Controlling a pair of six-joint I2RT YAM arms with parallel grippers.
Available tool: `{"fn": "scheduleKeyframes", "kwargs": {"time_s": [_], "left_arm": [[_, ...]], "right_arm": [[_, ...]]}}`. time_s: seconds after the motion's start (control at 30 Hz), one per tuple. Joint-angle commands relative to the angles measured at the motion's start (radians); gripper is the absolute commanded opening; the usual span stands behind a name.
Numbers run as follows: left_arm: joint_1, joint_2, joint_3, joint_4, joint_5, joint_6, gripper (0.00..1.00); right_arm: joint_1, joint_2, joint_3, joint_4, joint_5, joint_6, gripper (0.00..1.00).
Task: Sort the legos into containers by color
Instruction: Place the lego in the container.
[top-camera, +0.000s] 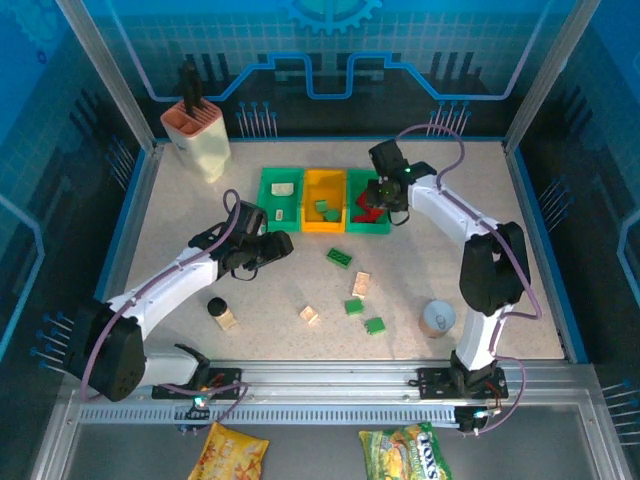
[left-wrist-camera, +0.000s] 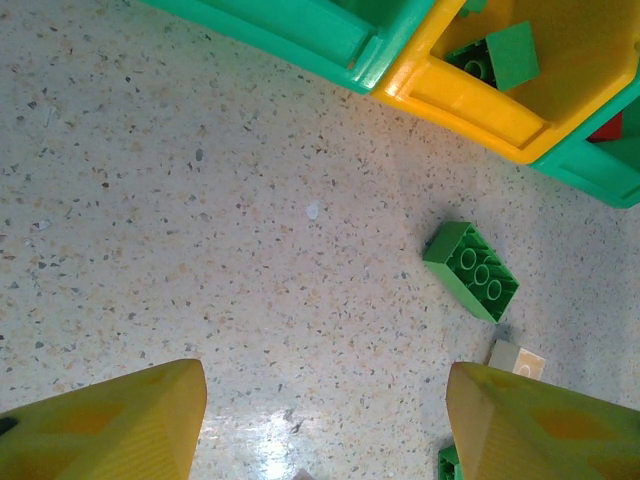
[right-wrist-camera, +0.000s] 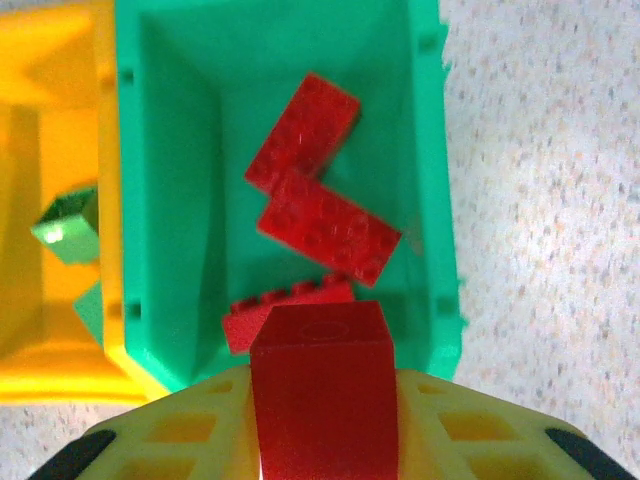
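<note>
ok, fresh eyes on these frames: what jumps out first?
The right gripper, shut on a red lego, hangs over the right-hand green bin at the table's far side, where other red legos already lie. Nearer the middle, the left gripper hovers open above bare table, with a loose green lego close by.
</note>
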Motion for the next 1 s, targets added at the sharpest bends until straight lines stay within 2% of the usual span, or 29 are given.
{"fn": "scheduleKeyframes", "kwargs": {"time_s": [0.0, 0.53, 0.8, 0.97], "left_arm": [[0.010, 0.012, 0.012, 0.003, 0.026, 0.001, 0.66], [0.010, 0.009, 0.031, -0.042, 0.018, 0.009, 0.66], [0.008, 0.017, 0.039, -0.050, 0.027, 0.014, 0.65], [0.005, 0.032, 0.047, -0.058, 0.030, 0.024, 0.65]], "right_arm": [[-0.031, 0.074, 0.079, 0.017, -0.076, -0.034, 0.35], [-0.070, 0.358, 0.404, 0.036, -0.170, -0.020, 0.38], [-0.073, 0.349, 0.427, 0.036, -0.191, -0.011, 0.50], [-0.073, 0.285, 0.390, 0.037, -0.180, -0.016, 0.52]]}}
